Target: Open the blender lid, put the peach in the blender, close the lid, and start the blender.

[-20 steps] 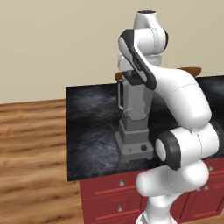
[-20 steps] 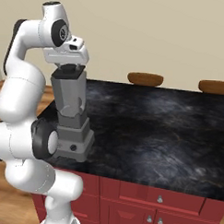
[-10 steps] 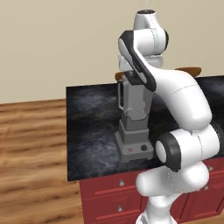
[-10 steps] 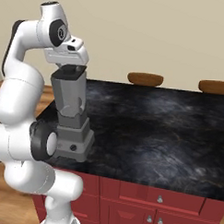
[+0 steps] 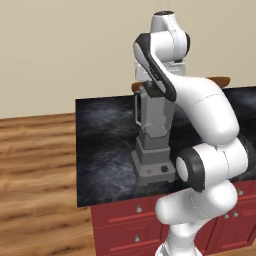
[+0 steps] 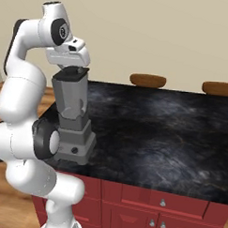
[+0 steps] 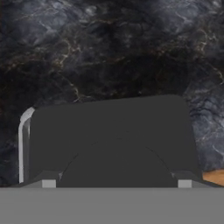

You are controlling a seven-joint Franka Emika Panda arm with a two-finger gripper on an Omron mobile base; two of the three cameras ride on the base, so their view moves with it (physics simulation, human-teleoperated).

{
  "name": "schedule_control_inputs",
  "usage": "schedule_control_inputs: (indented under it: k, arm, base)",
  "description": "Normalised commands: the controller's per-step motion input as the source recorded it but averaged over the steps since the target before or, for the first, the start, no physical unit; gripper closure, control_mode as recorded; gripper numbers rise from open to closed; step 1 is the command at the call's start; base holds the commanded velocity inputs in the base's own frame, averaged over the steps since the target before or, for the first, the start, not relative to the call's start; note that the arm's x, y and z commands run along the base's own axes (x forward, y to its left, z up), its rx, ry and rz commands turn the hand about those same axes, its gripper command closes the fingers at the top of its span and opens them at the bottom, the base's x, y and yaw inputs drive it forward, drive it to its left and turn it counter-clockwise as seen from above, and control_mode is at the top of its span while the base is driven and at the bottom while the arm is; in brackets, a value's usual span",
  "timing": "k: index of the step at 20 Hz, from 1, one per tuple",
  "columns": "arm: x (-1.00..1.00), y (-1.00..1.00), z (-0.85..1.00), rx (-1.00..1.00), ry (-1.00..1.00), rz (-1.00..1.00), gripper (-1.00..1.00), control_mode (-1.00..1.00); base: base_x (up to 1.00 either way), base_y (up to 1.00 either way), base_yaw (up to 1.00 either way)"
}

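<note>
You have the blender [image 6: 72,119] standing on the near left part of the black marble counter [image 6: 152,131], its stepped grey base close to the counter's front edge, with the red mark and black knob facing you in the left base view. The blender lid [image 6: 70,73] sits on the jar's rim, and in the hand view it spreads as a dark square slab [image 7: 109,131] directly under the camera, with the jar's pale rim at its left edge. Your gripper [image 6: 68,67] hangs straight above the lid, right at it; the fingertips are hidden, so you cannot tell whether the jaws are open or closed. Two brown stool tops [image 6: 148,80] show beyond the far edge of the counter, and red cabinets [image 6: 144,206] sit below it
</note>
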Motion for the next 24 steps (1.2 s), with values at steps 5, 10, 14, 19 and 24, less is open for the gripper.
schedule_control_inputs:
  k: [5,10,14,19,24]
  arm:
    - [0.00,0.13,-0.40,0.09,0.00,0.04,1.00,-1.00]
    - [0.00,0.19,-0.36,0.11,-0.04,0.07,1.00,-1.00]
    - [0.00,0.31,-0.28,0.07,-0.01,0.04,1.00,-1.00]
    - [0.00,0.31,-0.28,0.01,-0.03,0.02,1.00,-1.00]
    - [0.00,0.30,-0.14,0.00,-0.06,0.00,1.00,-1.00]
  base:
    - [0.00,0.00,0.00]
    - [0.00,0.00,0.00]
    - [0.00,0.00,0.00]
    - [0.00,0.00,0.00]
    - [0.00,0.00,0.00]
